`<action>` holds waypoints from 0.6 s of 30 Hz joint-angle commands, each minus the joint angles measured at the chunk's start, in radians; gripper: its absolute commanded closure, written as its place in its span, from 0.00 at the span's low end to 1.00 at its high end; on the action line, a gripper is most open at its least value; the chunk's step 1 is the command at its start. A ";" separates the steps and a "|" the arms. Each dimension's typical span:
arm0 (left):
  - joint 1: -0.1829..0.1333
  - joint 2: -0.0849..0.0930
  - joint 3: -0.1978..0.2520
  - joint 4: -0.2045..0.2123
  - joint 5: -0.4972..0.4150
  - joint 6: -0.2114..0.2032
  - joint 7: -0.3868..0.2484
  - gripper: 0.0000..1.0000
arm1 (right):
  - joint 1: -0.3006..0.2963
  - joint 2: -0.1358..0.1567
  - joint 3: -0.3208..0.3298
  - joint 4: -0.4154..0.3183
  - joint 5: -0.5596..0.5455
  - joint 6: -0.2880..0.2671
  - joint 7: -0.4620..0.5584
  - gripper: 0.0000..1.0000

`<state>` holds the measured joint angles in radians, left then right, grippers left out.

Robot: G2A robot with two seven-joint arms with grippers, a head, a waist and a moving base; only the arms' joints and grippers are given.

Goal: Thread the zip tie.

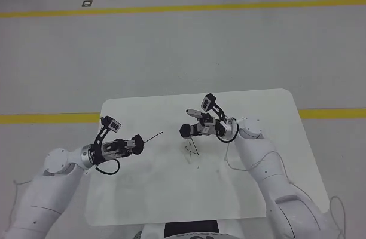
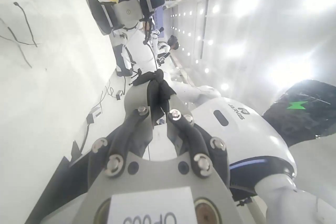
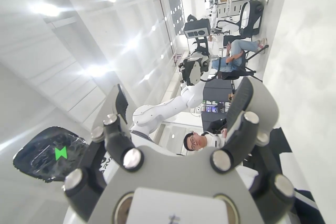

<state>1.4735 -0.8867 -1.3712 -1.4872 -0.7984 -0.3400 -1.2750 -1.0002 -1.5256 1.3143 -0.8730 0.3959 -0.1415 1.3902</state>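
Your left claw [image 1: 137, 143] is pinched shut on a zip tie [image 1: 153, 138], its tip aimed right, likely for threading, while your right claw [image 1: 184, 130] hangs wide open, empty, near spare ties [image 1: 192, 149] on the counter [image 1: 261, 179].

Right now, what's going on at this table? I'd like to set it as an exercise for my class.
The robot is getting ready to thread a zip tie. Its left gripper is shut on one black zip tie, held over the white table with the free end pointing toward the right gripper. The right gripper is open and holds nothing, above a few loose ties lying on the table.
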 commanded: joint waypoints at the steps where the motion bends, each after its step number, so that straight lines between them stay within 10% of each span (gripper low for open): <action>1: 0.000 0.000 0.000 0.000 -0.001 0.000 0.000 1.00 | 0.000 0.000 0.000 0.000 0.000 0.000 0.000 0.00; 18: -0.026 -0.018 0.062 0.053 -0.079 0.028 -0.001 1.00 | -0.035 0.009 -0.039 -0.080 0.000 -0.040 -0.126 0.00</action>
<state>1.4482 -0.9040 -1.3095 -1.4359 -0.8707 -0.3106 -1.2722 -1.0353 -1.5166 1.2749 -0.9536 0.3963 -0.1817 1.2638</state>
